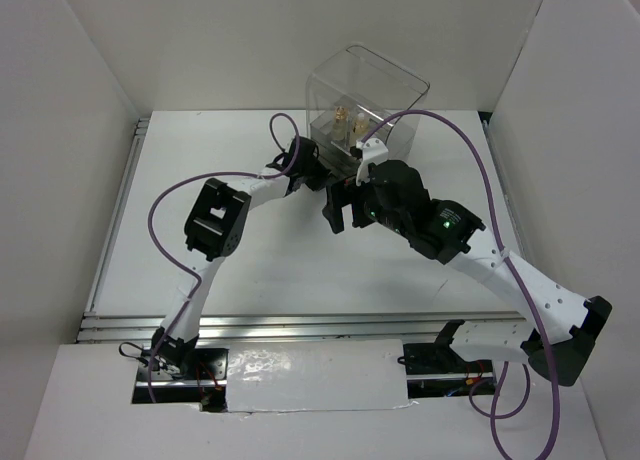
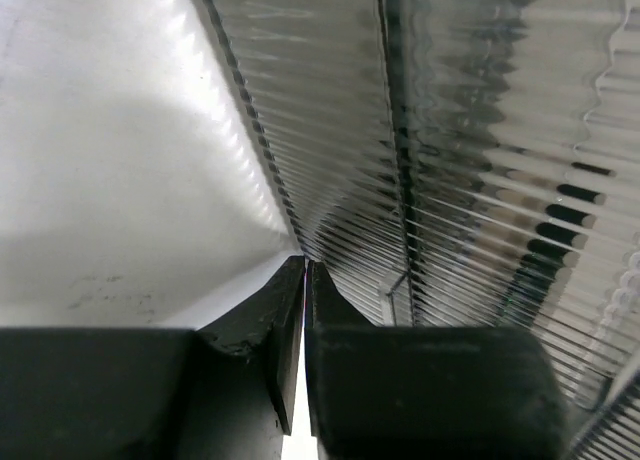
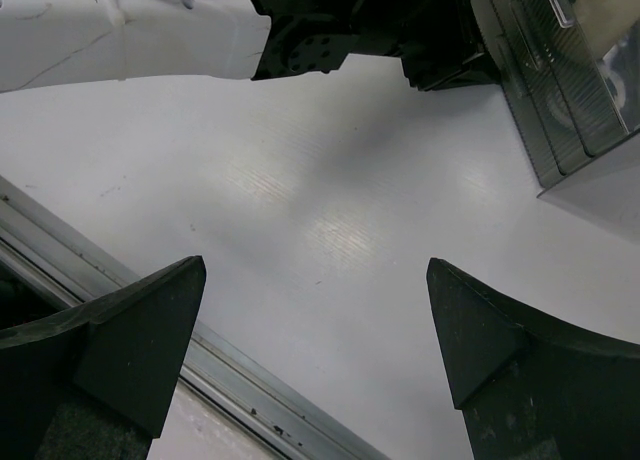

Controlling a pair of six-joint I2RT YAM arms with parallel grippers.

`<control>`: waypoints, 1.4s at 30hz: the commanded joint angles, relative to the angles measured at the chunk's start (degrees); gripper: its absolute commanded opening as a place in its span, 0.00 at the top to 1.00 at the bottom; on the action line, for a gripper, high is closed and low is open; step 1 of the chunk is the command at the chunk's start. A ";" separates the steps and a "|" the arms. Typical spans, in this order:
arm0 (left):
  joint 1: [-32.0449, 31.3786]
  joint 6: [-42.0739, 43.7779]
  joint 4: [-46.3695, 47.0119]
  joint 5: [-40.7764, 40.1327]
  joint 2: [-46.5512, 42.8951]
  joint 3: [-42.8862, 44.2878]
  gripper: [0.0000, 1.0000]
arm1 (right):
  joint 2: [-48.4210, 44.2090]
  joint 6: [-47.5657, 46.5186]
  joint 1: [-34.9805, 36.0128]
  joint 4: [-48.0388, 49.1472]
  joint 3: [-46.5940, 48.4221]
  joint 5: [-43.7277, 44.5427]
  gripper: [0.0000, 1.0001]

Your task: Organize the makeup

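The clear acrylic box point(image 1: 365, 95) stands at the back of the table. Small cream and gold makeup pieces point(image 1: 343, 120) show inside its top part. In the left wrist view, dark thin shapes point(image 2: 560, 235) show blurred through the ribbed drawer front point(image 2: 470, 130); I cannot tell what they are. My left gripper point(image 2: 304, 264) is shut, with nothing seen between its jaws, and its tips are at the bottom edge of the drawer front. It also shows in the top view point(image 1: 322, 170). My right gripper point(image 3: 315, 270) is open and empty above the table, in front of the box point(image 3: 560, 90). No makeup lies loose on the table.
The two arms come close together in front of the box; the right wrist point(image 1: 395, 195) sits just right of the left gripper. The left arm point(image 3: 150, 30) fills the top of the right wrist view. A metal rail point(image 3: 250, 380) runs along the table's side edge. White walls enclose the table.
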 commanded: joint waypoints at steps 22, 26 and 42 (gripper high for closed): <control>2.04 6.80 -10.65 -7.89 -18.93 -12.44 0.23 | 0.58 0.91 -0.64 2.60 3.74 -1.38 0.00; 3.53 12.59 -25.13 -13.59 -28.36 -14.91 0.20 | -0.73 3.46 -1.25 1.46 7.33 1.51 0.00; 4.06 33.08 -57.07 -41.91 -71.48 -16.13 0.04 | -10.22 9.79 -3.36 -16.03 20.35 25.95 0.00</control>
